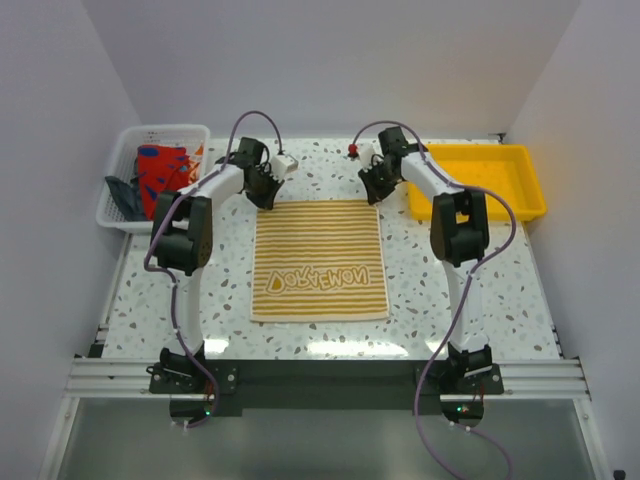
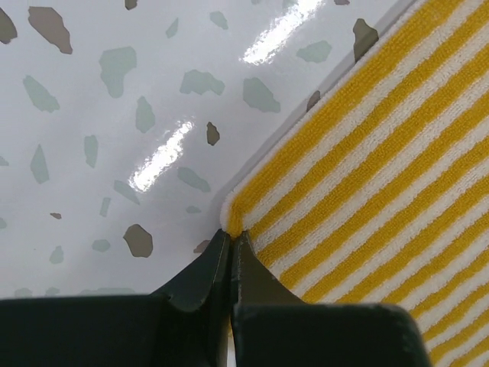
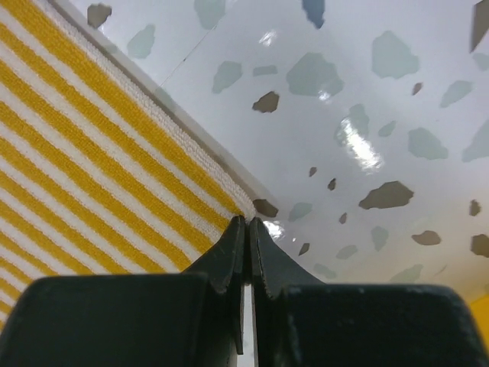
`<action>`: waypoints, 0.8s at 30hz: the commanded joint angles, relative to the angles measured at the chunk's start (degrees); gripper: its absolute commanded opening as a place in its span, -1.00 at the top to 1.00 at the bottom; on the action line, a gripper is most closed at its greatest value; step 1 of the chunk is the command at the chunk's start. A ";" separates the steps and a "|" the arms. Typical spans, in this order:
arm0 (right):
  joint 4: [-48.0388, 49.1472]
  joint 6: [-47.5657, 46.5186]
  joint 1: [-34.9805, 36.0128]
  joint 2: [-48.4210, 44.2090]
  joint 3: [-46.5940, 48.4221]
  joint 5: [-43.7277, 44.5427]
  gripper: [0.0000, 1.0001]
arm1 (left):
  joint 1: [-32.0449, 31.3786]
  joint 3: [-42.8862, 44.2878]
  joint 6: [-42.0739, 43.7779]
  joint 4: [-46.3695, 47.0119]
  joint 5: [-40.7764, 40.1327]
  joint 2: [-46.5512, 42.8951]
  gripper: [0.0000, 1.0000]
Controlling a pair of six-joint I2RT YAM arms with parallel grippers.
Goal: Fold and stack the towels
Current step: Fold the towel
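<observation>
**Pincers shut on the far corners, first fold about to start**

Left pincer (image 1: 265, 192) and right pincer (image 1: 374, 188), seen from above, sit at the two far corners of a yellow-and-white striped terry towel (image 1: 318, 260). It lies flat in the middle of the speckled white bench (image 1: 440, 290). Red-and-blue cloths (image 1: 165, 170) wait in a white mesh basket (image 1: 125, 150).

The left wrist view adds what the overhead cannot: tips pressed together, nipping the towel (image 2: 367, 191) at its corner. The right wrist view shows the same closed pinch on the opposite corner.

The step in hand is the grasp. Next, I judge, both arms must lift together and carry the far edge evenly to the near one.
</observation>
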 commanded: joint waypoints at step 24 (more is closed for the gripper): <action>16.12 3.07 2.20 -31.41 -25.38 12.48 1.00 | 1.04 -18.14 -12.96 9.81 -4.70 -25.32 1.00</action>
